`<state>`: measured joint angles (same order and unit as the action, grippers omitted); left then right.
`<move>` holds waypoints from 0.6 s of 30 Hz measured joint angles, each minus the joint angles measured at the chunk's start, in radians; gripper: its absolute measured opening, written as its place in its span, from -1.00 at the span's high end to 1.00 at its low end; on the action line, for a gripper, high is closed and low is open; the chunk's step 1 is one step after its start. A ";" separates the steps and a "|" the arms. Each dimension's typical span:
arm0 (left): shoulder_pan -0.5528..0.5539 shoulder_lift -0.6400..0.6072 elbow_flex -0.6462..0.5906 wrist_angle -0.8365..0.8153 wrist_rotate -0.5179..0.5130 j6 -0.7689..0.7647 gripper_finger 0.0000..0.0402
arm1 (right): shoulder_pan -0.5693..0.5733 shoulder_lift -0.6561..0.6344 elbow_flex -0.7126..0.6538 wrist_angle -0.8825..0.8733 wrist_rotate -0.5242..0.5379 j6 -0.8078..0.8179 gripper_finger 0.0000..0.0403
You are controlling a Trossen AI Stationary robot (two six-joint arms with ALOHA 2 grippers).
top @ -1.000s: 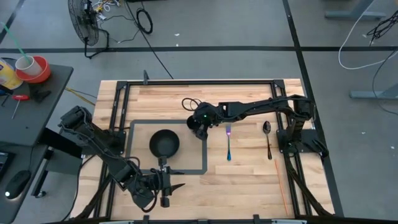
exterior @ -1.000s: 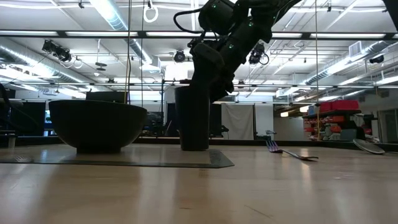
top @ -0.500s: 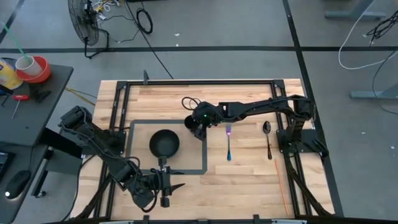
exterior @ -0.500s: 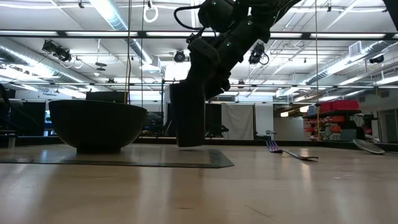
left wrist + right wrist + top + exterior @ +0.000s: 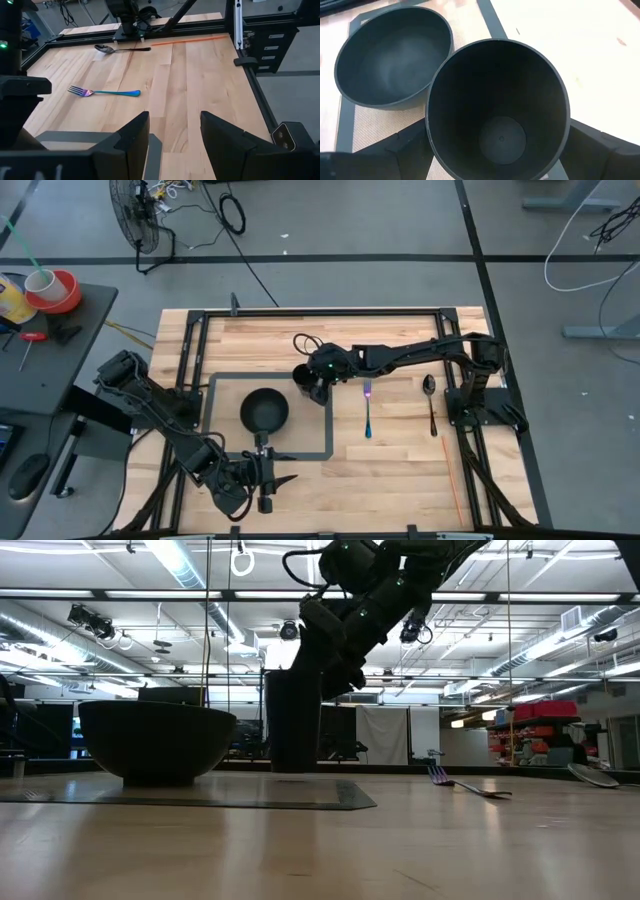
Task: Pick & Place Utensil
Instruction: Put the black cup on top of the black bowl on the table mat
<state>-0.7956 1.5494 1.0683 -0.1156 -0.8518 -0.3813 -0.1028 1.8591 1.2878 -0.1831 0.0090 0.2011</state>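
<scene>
Gripping the black cup (image 5: 303, 379), right hand (image 5: 318, 382) holds it beside the bowl (image 5: 264, 411).

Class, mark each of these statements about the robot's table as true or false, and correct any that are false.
1. The right gripper holds a dark cup. True.
2. The cup stands flat on the table. False: in the low view its base hangs just above the surface.
3. The fork lies inside the bowl. False: it lies on the bare wood, to the right of the taped rectangle.
4. The spoon lies apart from the fork, nearer the right arm's base. True.
5. The left gripper grips the spoon. False: it is open and empty near the table's front edge.
</scene>
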 joint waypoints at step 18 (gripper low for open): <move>0.000 0.000 0.000 -0.017 0.000 -0.001 0.10 | 0.005 0.001 -0.076 0.018 -0.004 -0.047 -0.96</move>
<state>-0.7956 1.5497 1.0683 -0.1322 -0.8516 -0.3820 -0.0975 1.8599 1.2121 -0.1656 0.0051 0.1543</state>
